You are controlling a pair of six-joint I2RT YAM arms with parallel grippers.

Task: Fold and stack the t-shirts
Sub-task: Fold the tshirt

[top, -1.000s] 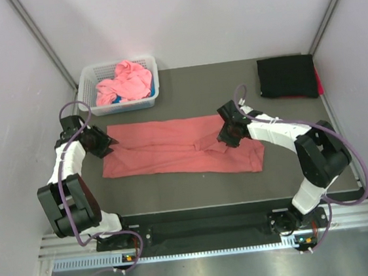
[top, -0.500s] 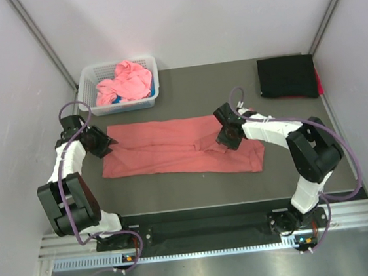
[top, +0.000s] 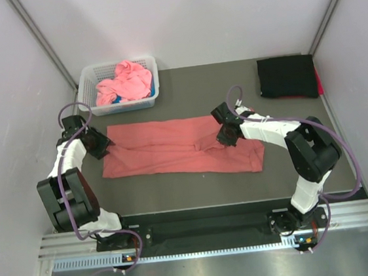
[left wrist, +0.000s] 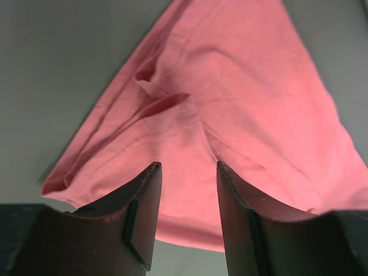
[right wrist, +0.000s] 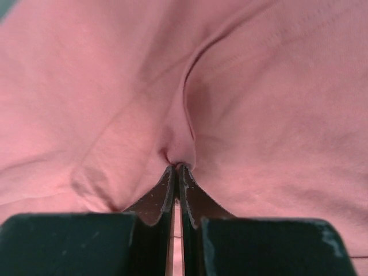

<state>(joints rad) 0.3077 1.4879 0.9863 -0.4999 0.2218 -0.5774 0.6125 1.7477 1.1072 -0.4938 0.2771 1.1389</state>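
A salmon-red t-shirt point(top: 165, 150) lies spread across the middle of the dark table, folded into a long band. My right gripper point(top: 225, 137) is shut on a pinch of its cloth point(right wrist: 178, 150) near the right of its middle. My left gripper point(top: 103, 145) is open at the shirt's left edge, its fingers point(left wrist: 144, 213) standing over the hem point(left wrist: 190, 230). A pink t-shirt point(top: 125, 81) lies crumpled in the basket. A black t-shirt point(top: 287, 77) lies folded at the back right.
The white lattice basket point(top: 87, 82) stands at the back left, with something blue under the pink shirt. A strip of red shows under the black shirt's right edge point(top: 318, 84). Grey walls close in the table on three sides.
My right gripper has closed on the pinched cloth. My left arm has shifted slightly at the shirt's left edge.
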